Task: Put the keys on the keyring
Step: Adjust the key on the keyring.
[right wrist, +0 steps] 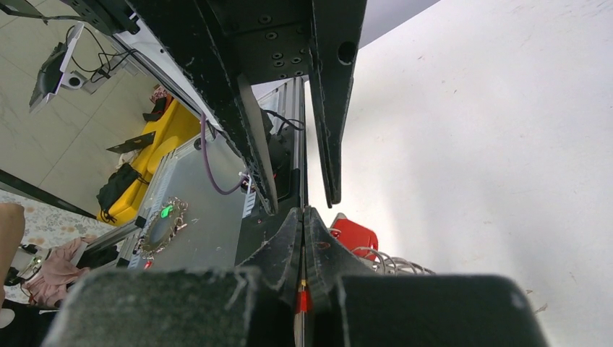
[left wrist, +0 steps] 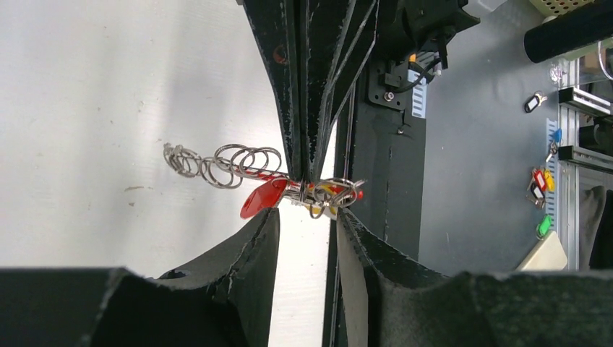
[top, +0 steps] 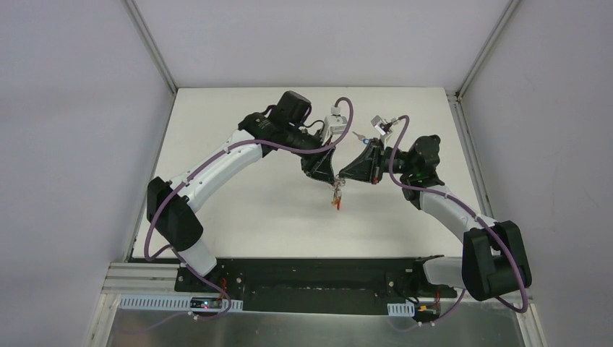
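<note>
Mid-table in the top view, the left pincer (top: 331, 181) and right pincer (top: 343, 180) are meeting tip to tip. The keyring (top: 336, 196) is hanging beneath them, with open table (top: 238, 217) all round. At the bottom of the left wrist view, the left pincer is standing parted, gripping nothing. The right pincer is reaching down from the top and clamping the keyring, with rings (left wrist: 224, 165) trailing left. Low in the right wrist view, its jaws are pressing shut on the keyring's metal rings.
</note>
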You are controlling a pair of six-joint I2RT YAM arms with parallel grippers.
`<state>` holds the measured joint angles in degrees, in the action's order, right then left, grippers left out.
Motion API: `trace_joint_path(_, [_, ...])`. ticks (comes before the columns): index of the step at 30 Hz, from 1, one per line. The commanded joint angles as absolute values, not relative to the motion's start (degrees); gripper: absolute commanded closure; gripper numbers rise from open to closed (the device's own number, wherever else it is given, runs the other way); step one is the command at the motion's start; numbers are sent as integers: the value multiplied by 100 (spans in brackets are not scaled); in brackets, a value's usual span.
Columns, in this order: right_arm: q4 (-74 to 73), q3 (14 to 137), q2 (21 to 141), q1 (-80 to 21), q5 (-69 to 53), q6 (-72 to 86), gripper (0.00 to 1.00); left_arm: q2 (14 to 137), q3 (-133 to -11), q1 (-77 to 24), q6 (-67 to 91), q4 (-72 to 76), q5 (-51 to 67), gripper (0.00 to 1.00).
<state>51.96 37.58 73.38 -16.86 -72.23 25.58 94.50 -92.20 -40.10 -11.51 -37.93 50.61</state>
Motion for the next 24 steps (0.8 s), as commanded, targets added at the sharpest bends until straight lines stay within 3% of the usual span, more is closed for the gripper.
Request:
trace_joint_path(1, [5327, 3819, 7154, -1699, -7277, 2400, 100, 9315, -9197, -4017, -1025, -3444, 5301, 65])
trace_joint_path(11, [5309, 3829, 7154, -1703, -7262, 2413, 100, 9492, -9145, -4030, -735, -3189, 5552, 74])
trace_joint_path(24, [5308, 3833, 7154, -1700, -7258, 2431, 100, 9575, -8937, -4086, -613, -3028, 5605, 78])
